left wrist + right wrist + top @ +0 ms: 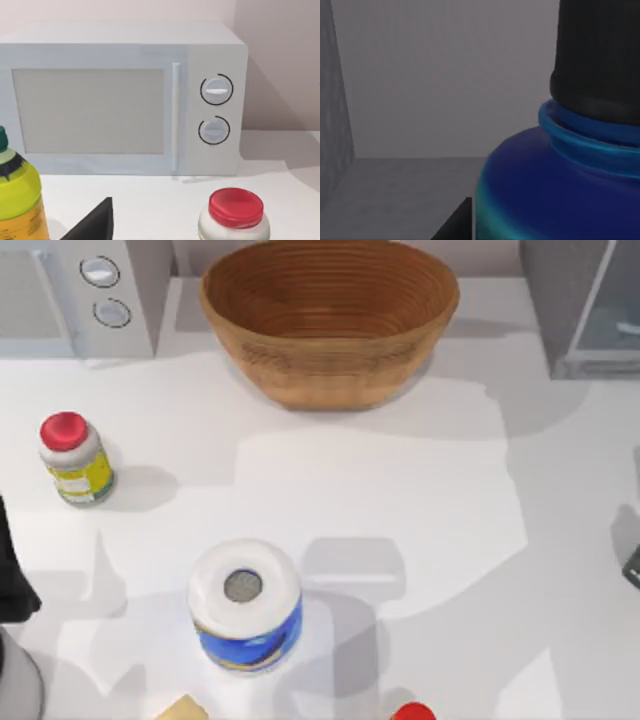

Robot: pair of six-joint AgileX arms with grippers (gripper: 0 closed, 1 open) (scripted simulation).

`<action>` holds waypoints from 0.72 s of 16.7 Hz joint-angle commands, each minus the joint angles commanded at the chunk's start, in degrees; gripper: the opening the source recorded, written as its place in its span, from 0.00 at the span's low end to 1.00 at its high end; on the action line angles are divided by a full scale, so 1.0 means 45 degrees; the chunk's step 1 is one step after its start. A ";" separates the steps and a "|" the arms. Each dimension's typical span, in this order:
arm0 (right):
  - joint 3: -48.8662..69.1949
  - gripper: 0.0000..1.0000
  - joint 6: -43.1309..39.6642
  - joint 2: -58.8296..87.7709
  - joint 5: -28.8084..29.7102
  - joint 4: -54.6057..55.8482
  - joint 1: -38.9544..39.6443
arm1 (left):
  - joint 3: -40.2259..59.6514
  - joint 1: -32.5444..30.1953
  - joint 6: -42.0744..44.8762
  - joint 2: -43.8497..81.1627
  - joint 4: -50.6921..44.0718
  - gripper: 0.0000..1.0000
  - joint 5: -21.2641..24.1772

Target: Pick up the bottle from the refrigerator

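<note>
At the desk's 2 o'clock corner, the fridge [585,305] stands open. Inside, the bottle [560,190] sits just beside the right claw; claw state: cannot tell. Lift-out remains. Left arm parked at 8 o'clock.

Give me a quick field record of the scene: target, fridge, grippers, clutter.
bottle: blue-teal body, close in the right wrist view, standing inside a grey compartment
refrigerator: top view's upper right, door swung open
right gripper: dark fingertip beside the bottle; grip not discernible
left arm: at the table's left edge, facing the microwave
clutter: wicker basket, red-capped bottle, paper towel roll
</note>
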 joint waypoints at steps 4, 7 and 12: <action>0.0130 0.00 0.0007 -0.0785 -0.0008 -0.0975 0.0000 | 0.0000 0.0000 0.0000 0.0000 0.0000 1.00 0.0000; 0.0226 0.00 0.0004 -0.1190 -0.0015 -0.1429 -0.0004 | 0.0000 0.0000 0.0000 0.0000 0.0000 1.00 0.0000; -0.0016 0.00 0.0031 -0.1312 -0.0128 -0.1241 0.0014 | 0.0000 0.0000 0.0000 0.0000 0.0000 1.00 0.0000</action>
